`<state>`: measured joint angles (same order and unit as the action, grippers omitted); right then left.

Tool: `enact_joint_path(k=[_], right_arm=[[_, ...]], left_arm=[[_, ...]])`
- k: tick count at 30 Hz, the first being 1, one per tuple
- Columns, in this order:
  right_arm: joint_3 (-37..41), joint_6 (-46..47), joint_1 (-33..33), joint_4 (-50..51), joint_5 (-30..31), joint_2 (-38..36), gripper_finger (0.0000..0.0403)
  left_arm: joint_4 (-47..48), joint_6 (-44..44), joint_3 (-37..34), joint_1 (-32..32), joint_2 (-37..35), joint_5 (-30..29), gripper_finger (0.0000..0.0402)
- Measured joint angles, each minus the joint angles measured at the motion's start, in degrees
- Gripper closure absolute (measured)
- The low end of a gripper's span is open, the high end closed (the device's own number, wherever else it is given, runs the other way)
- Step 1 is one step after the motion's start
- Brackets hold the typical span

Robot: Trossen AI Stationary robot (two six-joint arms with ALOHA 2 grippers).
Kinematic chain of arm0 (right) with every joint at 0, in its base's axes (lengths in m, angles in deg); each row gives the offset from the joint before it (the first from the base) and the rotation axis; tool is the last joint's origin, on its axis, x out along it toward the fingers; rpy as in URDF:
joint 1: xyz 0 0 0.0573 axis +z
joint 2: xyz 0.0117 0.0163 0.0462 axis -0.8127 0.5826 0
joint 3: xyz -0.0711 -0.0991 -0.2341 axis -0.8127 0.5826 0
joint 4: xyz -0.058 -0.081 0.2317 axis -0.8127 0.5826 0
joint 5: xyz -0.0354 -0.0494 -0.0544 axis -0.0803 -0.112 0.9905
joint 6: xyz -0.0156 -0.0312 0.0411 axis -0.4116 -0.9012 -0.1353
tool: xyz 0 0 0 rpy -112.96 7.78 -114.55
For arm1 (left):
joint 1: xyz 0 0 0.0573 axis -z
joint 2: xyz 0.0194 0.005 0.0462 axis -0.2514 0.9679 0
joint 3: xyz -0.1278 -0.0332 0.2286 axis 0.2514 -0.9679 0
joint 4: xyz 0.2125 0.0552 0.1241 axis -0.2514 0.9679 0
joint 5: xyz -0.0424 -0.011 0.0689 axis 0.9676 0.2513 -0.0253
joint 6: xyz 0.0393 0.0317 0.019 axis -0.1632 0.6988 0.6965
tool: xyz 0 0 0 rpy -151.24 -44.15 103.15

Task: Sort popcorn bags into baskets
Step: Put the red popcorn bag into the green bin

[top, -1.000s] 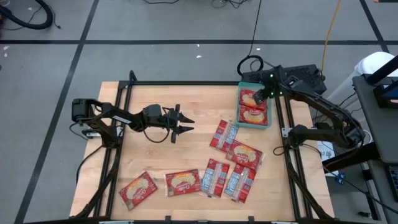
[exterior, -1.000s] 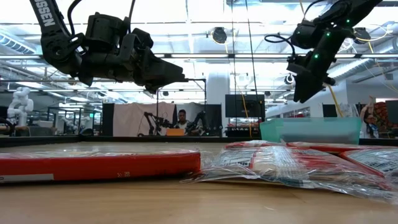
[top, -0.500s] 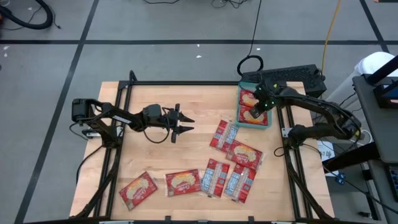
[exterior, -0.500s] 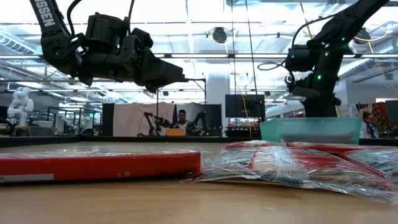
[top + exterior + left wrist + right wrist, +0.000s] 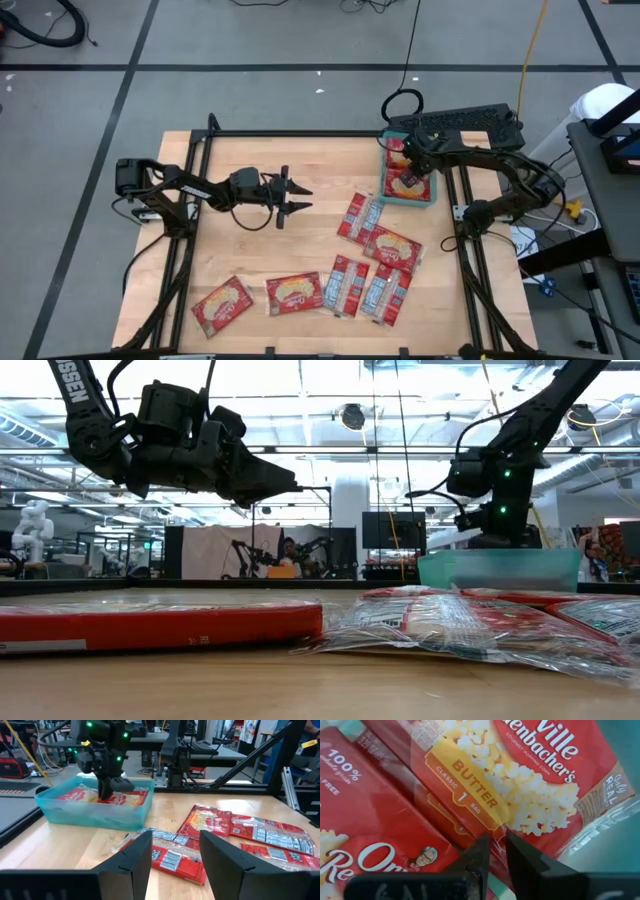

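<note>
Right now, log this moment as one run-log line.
right pincer: down in teal tray, nearly closed over a popcorn bag | left pincer: open, above table | loose bags: on table

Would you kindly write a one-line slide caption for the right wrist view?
Right gripper, fingers nearly closed, pressed down among butter popcorn bags lying in the teal basket.

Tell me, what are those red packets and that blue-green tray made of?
The popcorn bags look like glossy clear plastic film over printed paper; they crinkle and glint. The tray seems to be translucent teal plastic, since light passes through its smooth walls.
</note>
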<state>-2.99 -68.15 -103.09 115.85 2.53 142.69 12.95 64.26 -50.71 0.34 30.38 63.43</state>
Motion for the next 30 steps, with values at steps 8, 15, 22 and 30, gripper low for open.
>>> enact_joint_path(k=[8, 15, 22, 30], right_arm=[[-0.68, 0.45, 0.85, 0.15, -0.05, -6.24, 0.0348], [-0.7, 4.3, 6.83, -0.56, -5.45, -18.92, 0.0348], [2.44, 4.82, 20.97, -11.16, -9.13, -25.1, 0.0348], [11.9, 6.19, 35.43, -32.56, -5.76, -25.62, 0.0348]], left_arm=[[2.59, -1.11, -0.02, 0.0, 0.0, -0.1, 0.0241], [2.96, -2.99, 1.17, 2.91, 0.55, -1.61, 0.0244], [10.34, 3.81, 4.99, 12.1, 1.68, -13.17, 0.0187], [14.51, 0.67, 10.3, 15.17, 8.95, -19.64, 0.0123]])
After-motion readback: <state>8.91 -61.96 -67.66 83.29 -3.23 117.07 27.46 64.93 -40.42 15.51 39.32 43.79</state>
